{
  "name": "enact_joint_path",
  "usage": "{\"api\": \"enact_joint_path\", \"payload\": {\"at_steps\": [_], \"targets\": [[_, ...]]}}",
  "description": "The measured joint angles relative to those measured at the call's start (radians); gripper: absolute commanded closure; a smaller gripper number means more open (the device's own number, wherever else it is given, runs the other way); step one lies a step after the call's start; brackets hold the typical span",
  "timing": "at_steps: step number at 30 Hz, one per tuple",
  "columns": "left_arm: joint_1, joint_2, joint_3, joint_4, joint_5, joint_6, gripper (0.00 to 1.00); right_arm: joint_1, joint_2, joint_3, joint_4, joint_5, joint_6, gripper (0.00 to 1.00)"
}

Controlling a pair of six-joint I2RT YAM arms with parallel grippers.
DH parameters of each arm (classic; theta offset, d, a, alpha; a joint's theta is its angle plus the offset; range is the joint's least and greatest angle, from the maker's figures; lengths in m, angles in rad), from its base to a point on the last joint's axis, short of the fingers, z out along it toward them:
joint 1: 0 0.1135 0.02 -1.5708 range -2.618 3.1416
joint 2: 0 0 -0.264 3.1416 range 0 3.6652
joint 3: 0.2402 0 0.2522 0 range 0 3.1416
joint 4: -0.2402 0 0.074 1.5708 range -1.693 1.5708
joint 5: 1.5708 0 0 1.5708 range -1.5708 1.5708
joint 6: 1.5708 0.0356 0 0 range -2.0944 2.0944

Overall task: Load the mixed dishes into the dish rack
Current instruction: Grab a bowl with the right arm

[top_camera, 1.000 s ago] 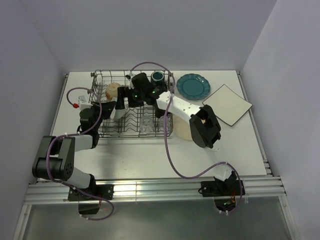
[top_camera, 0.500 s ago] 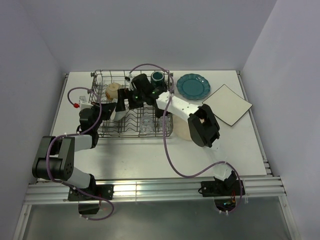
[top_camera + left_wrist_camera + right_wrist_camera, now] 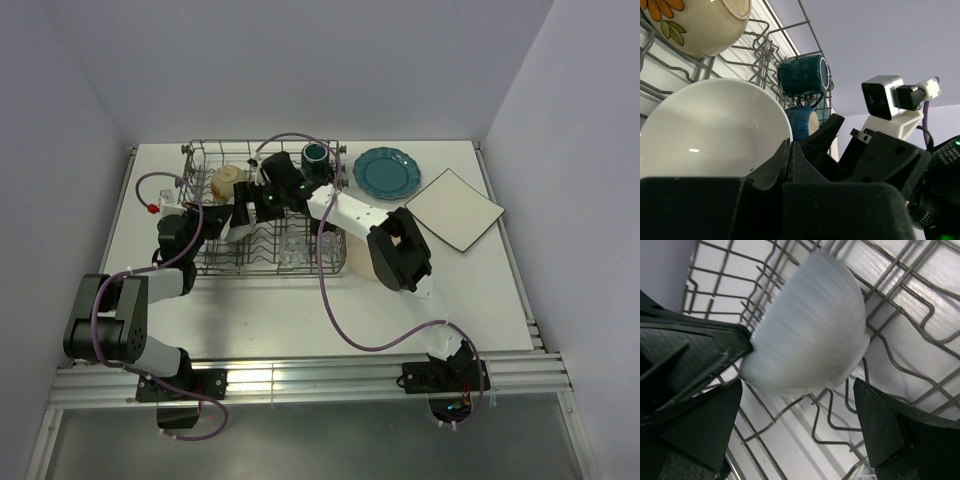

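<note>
The grey wire dish rack stands at the back left of the table. Inside it, my left gripper is shut on the rim of a white bowl, which is tipped on its side above the tines. From the right, my right gripper stands open, its fingers spread on either side of the same bowl. A teal scalloped plate and a white square plate lie on the table to the right of the rack. The yellow-cream plate is mostly hidden under my right arm.
A cream cup with orange flowers, a teal mug and a blue mug sit along the rack's far side. A clear glass stands near its front. Grey walls close in on three sides.
My right arm has come down over the rack, bringing its open gripper nearer the bowl. The left gripper has stayed shut on the bowl.
</note>
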Motion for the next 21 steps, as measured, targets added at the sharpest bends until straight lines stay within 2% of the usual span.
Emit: {"api": "enact_joint_path", "payload": {"at_steps": [21], "targets": [[0.004, -0.003, 0.002, 0.006, -0.007, -0.009, 1.0, 0.001, 0.013, -0.001, 0.048, 0.014, 0.166, 0.0]]}}
